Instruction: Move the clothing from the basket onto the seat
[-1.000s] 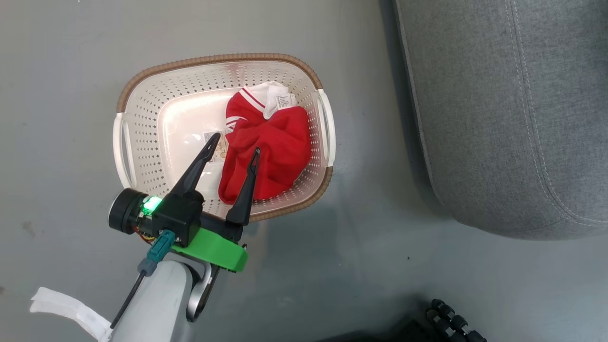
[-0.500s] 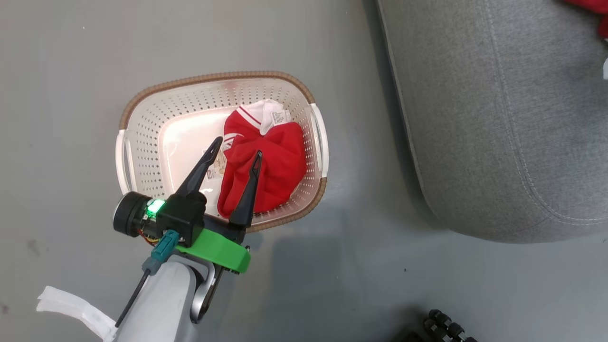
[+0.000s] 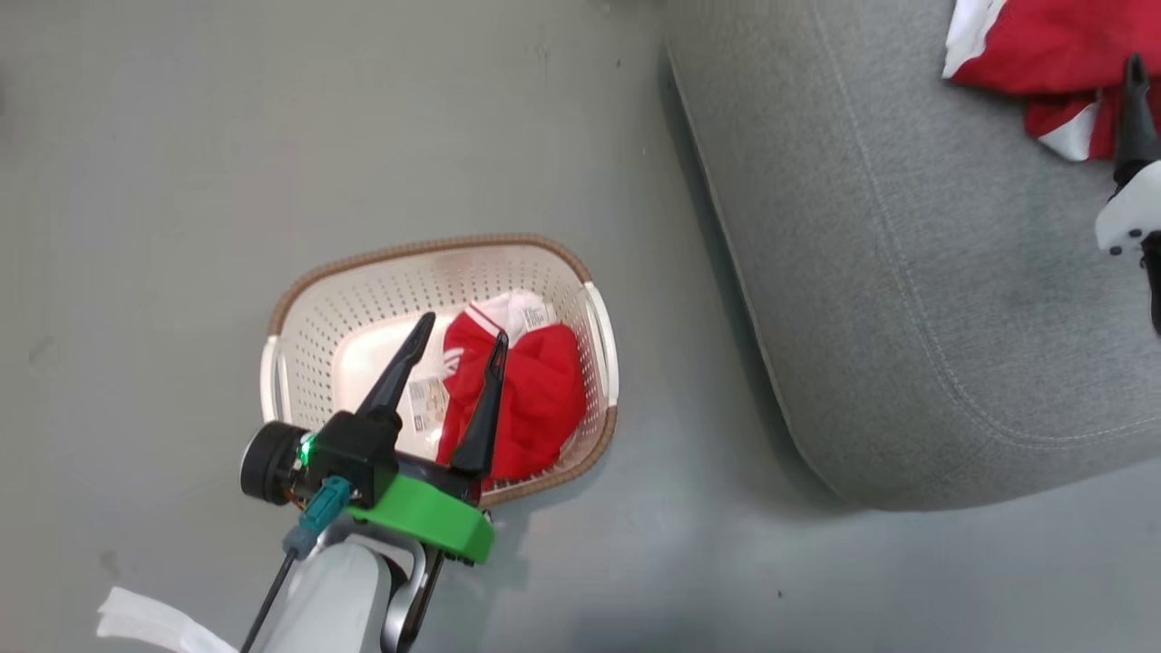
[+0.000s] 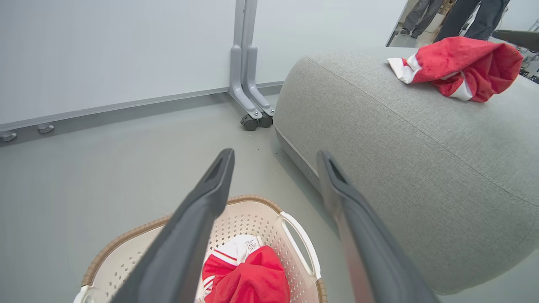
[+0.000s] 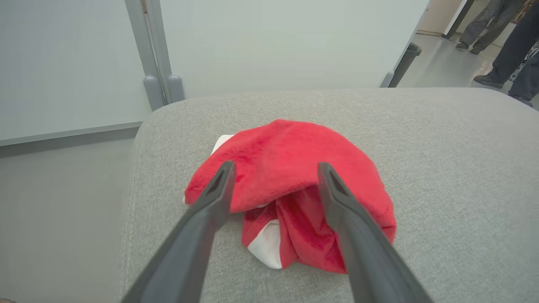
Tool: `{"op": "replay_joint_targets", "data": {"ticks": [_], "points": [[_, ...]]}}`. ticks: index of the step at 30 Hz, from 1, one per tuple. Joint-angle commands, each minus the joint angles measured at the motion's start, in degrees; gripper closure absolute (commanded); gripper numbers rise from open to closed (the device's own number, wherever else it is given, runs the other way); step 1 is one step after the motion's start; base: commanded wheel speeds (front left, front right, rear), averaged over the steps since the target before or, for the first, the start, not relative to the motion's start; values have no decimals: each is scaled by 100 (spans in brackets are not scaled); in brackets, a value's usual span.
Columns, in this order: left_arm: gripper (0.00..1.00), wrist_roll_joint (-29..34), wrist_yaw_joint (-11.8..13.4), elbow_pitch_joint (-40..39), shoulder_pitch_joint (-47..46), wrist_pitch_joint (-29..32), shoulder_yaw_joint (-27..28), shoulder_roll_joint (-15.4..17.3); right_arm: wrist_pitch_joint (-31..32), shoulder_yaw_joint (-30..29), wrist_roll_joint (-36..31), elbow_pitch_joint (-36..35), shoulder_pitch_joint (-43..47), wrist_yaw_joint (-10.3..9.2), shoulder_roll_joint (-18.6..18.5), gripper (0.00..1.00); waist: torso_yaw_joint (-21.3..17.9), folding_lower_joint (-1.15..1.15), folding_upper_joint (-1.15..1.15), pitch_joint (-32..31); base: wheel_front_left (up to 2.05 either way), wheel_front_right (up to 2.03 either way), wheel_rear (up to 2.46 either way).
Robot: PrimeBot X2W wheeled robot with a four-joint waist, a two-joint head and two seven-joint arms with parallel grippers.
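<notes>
Lower left: the left gripper [image 3: 463,326], fingers apart, hangs above the basket [image 3: 363,263]; the red garment [image 3: 540,399] lies beneath and right of its tips.

Left arm [image 3: 326,599] reaches forward, jaws spread wide and empty; right arm [image 3: 1127,214] extends far right, jaws spread too.

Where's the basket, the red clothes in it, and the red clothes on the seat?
Basket [image 3: 435,246], head view, brown far rim.
Red garment [image 3: 544,399] inside it, head view, middle of the red cloth.
Other red garment [image 5: 290,155], right wrist view, top fold, lying on the seat [image 5: 442,168].
</notes>
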Motion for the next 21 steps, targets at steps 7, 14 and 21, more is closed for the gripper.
{"op": "replay_joint_targets", "data": {"ticks": [7, 14, 21], "points": [[0, -134, -13, -33, 527, 4, 252, -75, -18, 79, 190, -1421, 967, -2, -173, 0, 68, 0, 0, -1250, 0, 0, 0], [0, -310, 5, -137, 865, 4, 418, -78, -17, -147, 141, -3118, 1973, -2, 0, 0, 242, 0, 0, -1777, 0, 0, 0], [0, -458, 132, -245, 1186, 4, 683, -79, -17, -205, -61, -4337, 3040, -2, 411, 0, 552, 0, 0, -2197, 0, 0, 0]]}}
